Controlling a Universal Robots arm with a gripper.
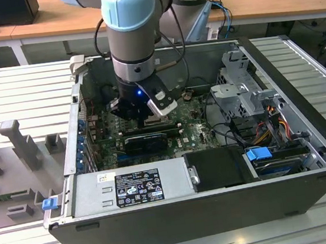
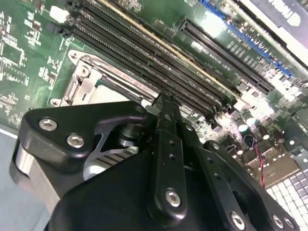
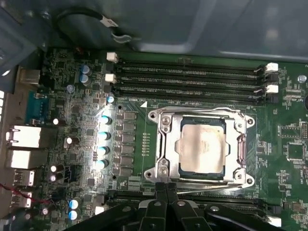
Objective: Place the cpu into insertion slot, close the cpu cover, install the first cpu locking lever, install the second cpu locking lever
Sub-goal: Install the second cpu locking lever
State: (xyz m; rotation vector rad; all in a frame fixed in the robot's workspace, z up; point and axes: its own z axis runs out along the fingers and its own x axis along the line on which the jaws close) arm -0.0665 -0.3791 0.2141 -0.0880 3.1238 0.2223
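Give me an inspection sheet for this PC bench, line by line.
Surface: ribbed grey bench carrying the open computer case.
Job's things: cpu lies in the insertion slot; cpu cover lies flat around it.
Clutter: grey moulded fixtures at the exterior view's left.
Grippers: gripper at the socket's edge, jaws together, holding nothing.
Cables: bundle by the drive cage.
Surroundings: wooden desks behind.

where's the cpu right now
In the first wrist view the cpu lies in the insertion slot, framed by the cpu cover, between memory slots, with the gripper at the socket's edge.
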